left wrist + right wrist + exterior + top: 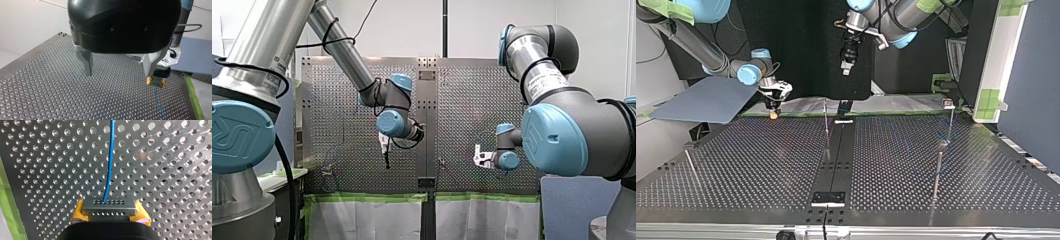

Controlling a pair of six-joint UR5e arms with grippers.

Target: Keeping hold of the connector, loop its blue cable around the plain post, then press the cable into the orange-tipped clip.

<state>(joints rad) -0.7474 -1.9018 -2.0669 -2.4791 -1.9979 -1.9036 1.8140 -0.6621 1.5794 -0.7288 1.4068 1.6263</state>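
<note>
The right gripper [110, 213], with yellow pads, squeezes the small grey connector block [108, 205], and its thin blue cable [109, 165] runs ahead over the upright metal panel full of holes [162, 170]. The black left gripper [118, 74] has its metal fingers [87, 62] wide apart.

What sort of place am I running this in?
Probably a robotics lab test cell: an upright perforated metal panel, thin posts sticking out of it, and my right gripper holding a connector on a blue cable.
</note>
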